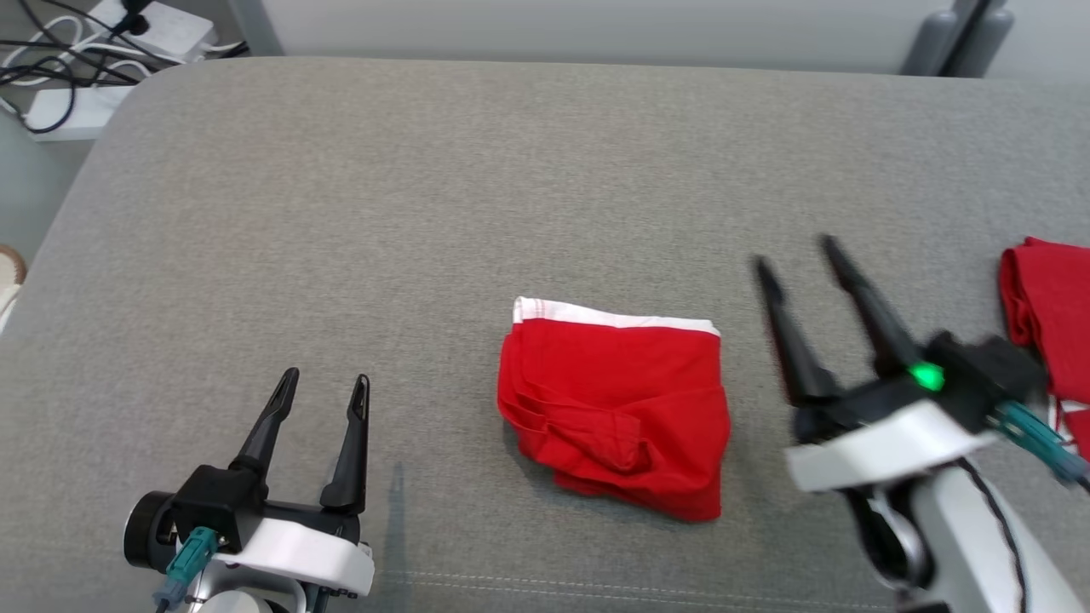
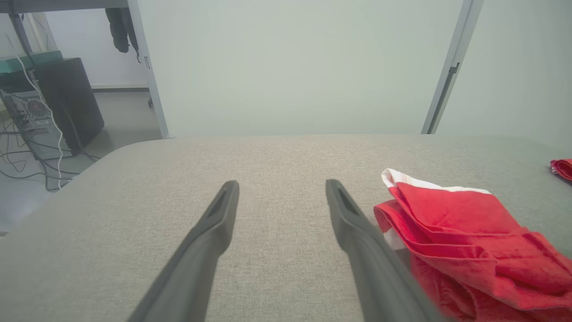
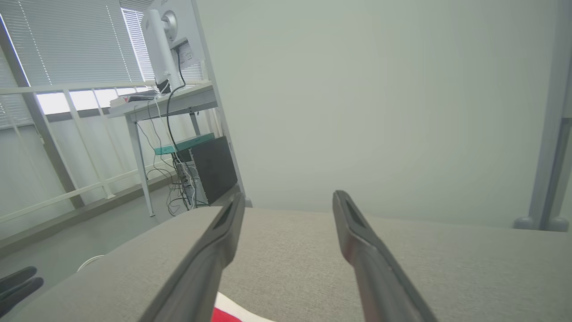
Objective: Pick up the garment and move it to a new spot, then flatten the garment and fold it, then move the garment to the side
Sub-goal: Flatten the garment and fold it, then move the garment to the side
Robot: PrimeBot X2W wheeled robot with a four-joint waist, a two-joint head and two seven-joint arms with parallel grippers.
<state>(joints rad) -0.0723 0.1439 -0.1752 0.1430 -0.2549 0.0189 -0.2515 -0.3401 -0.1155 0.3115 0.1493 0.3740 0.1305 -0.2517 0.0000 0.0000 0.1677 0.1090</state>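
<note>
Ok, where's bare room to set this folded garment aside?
Bare: the grey surface beyond the folded garment, and the left side around the left claw. Crowded: the right, where the right claw and another red cloth sit.

A grey fabric worktop (image 1: 426, 170) with rounded corners and a stitched seam along its near edge lies in the foreground. Behind it stands a plain pale wall (image 2: 290, 67), flanked by grey posts (image 2: 451, 67). To the left, a white desk (image 3: 170, 105) carries a monitor (image 3: 163, 40) seen from behind, its cable hanging down. Under the desk are a teal shelf (image 3: 183, 144), a black computer tower (image 3: 214, 167) and tangled cables (image 3: 178, 201) on the grey floor (image 3: 89, 223). A white power strip (image 1: 157, 25) lies on the floor past the worktop's far left corner. Blinds (image 3: 67, 40) cover the windows, with a bright strip of daylight beneath them, behind a white railing (image 3: 83, 134).
</note>
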